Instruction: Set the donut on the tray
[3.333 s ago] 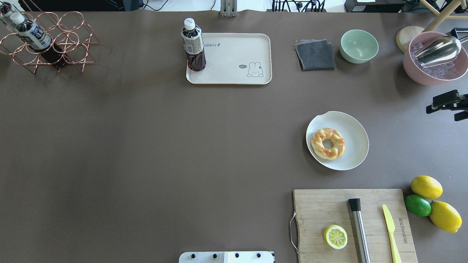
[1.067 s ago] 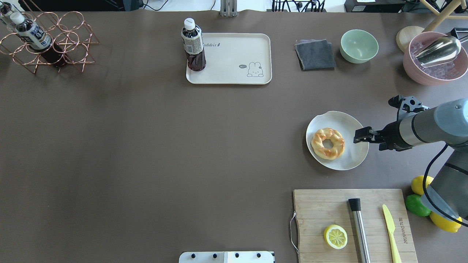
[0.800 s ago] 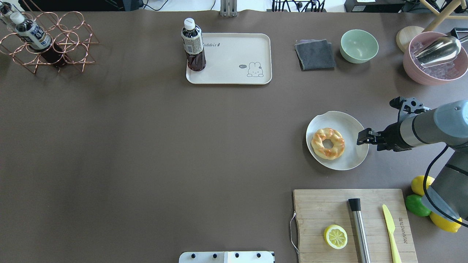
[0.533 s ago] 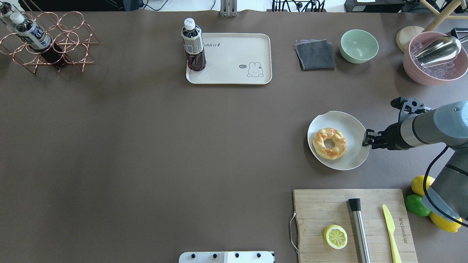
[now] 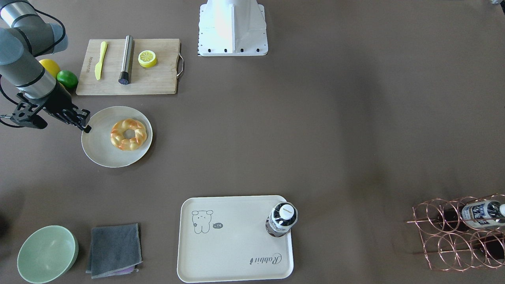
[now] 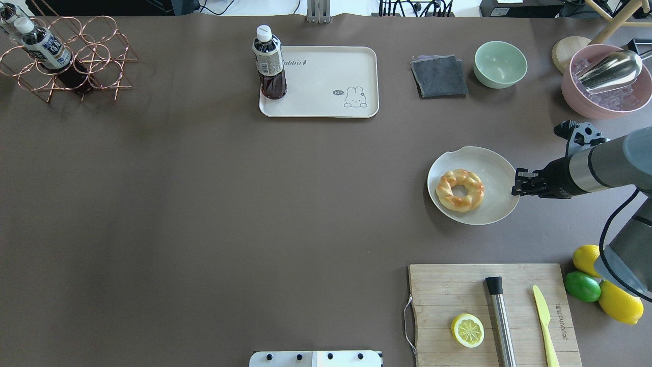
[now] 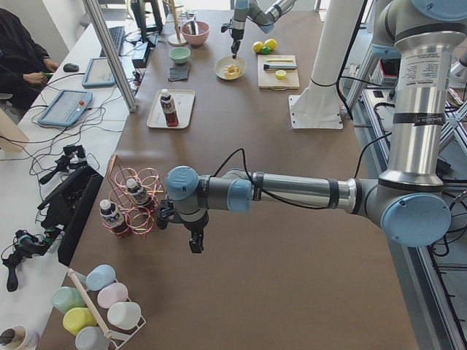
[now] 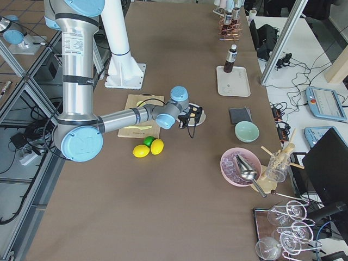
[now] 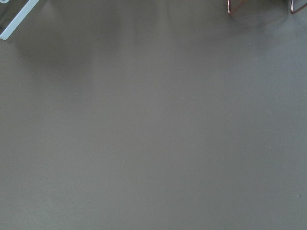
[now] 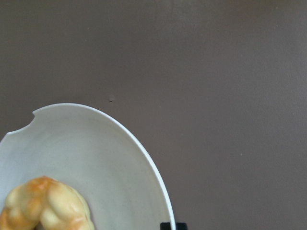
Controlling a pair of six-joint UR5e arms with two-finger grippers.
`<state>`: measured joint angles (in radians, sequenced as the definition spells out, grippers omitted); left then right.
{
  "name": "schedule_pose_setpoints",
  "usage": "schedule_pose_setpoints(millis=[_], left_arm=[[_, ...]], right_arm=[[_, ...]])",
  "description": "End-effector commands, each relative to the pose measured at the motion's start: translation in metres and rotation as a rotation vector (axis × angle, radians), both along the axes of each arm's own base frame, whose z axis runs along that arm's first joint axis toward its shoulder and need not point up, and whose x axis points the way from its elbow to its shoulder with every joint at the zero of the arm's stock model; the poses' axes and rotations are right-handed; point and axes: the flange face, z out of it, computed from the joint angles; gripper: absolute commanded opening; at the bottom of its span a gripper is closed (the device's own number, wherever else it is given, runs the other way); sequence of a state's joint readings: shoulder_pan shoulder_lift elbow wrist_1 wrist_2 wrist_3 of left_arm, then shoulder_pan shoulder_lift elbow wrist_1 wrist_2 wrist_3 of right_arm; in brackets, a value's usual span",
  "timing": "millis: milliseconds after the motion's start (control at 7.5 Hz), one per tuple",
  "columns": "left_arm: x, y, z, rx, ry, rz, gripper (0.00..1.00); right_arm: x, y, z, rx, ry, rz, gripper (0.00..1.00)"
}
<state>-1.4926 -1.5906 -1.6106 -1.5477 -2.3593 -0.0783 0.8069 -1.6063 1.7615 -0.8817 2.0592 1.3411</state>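
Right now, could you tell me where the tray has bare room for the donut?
The tray is bare from the bottle across to the bear drawing; only the bottle's corner is crowded. The table between plate and tray is open for passing.

The right arm reaches in, wrist tilted down, and the right end effector (image 6: 516, 182) is pinched onto the plate (image 6: 489, 163) rim. The left arm stretches level above the worktop (image 7: 255, 284), with the left end effector (image 7: 195, 246) pointing down, its finger gap unreadable.
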Motion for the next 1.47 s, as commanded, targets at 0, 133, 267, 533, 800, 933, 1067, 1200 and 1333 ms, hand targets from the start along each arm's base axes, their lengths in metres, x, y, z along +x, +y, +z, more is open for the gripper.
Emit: schedule_pose_setpoints(millis=[0, 133, 267, 533, 800, 933, 1067, 1200, 1333], left_arm=[[0.0, 0.0, 0.001, -0.004, 0.0, -0.001, 0.98], [0.0, 0.0, 0.001, -0.003, 0.0, 0.0, 0.98], [0.0, 0.001, 0.002, -0.006, 0.0, 0.0, 0.98], [0.0, 0.001, 0.004, -0.009, -0.001, 0.0, 0.98], [0.0, 0.001, 0.005, -0.012, -0.001, 0.0, 0.98], [0.0, 0.001, 0.005, -0.012, -0.001, 0.0, 0.98], [0.0, 0.001, 0.003, -0.01, -0.001, -0.001, 0.98], [0.0, 0.001, 0.003, -0.008, -0.001, -0.001, 0.98], [0.0, 0.0, 0.002, -0.007, 0.0, -0.001, 0.98]], right_arm=[[0.057, -0.021, -0.029, -0.031, -0.11, 0.017, 0.0], [0.066, -0.026, -0.032, -0.028, -0.124, 0.021, 0.0], [0.075, -0.032, -0.037, -0.024, -0.136, 0.032, 0.0], [0.065, -0.058, -0.072, 0.009, -0.175, 0.049, 0.0], [0.021, -0.113, -0.109, -0.09, -0.228, 0.129, 0.0], [-0.008, -0.14, -0.119, -0.124, -0.225, 0.162, 0.0], [-0.033, -0.166, -0.135, -0.161, -0.228, 0.211, 0.0], [-0.057, -0.185, -0.151, -0.204, -0.236, 0.244, 0.0], [-0.08, -0.198, -0.166, -0.22, -0.234, 0.262, 0.0]])
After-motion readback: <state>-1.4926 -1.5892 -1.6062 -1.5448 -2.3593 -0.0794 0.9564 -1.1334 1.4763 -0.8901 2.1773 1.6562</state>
